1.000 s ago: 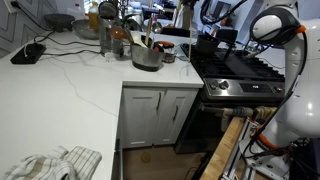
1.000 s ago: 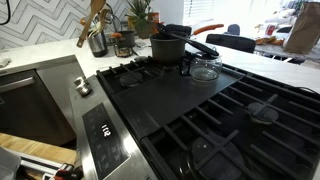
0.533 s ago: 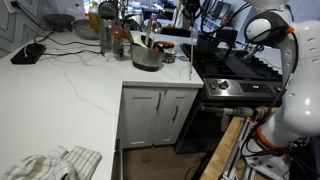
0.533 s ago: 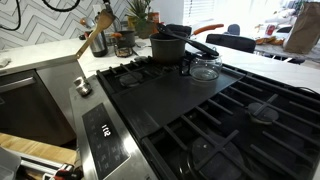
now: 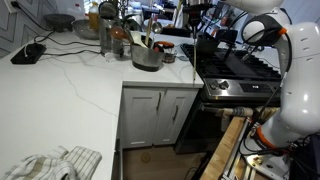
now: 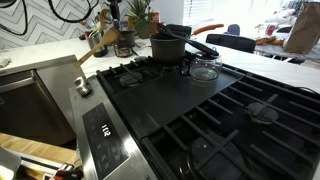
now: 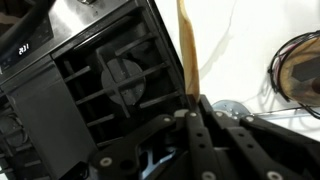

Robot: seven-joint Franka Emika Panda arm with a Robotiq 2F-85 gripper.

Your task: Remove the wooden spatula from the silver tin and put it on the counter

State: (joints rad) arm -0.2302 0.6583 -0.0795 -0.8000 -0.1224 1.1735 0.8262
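Top edge of the wrist view cut off the far end of the wooden spatula [image 7: 189,55], and back-of-counter clutter was behind its blade in an exterior view, so I couldn't tell if it was clear of the silver tin [image 5: 147,58]. My arm [image 5: 288,70] was stretched over the stove [image 7: 100,90], gripper [image 7: 192,100] clamped on the spatula blade. Its long axis ran almost straight out from my fingers, slightly tilted, over the counter [image 7: 245,45] just beside the stove edge.

Both exterior views are small and soft, evenly lit by bright room light. The white table [image 5: 70,85] reads pale with only faint shadows. In an exterior view the far background blows out to glare, and the black stove top [image 6: 190,105] bends with wide-angle distortion. In the wrist view the table overexposes, the wooden spatula [image 7: 188,50] looks soft, and the end effector [image 7: 197,115] is dark and out of focus.
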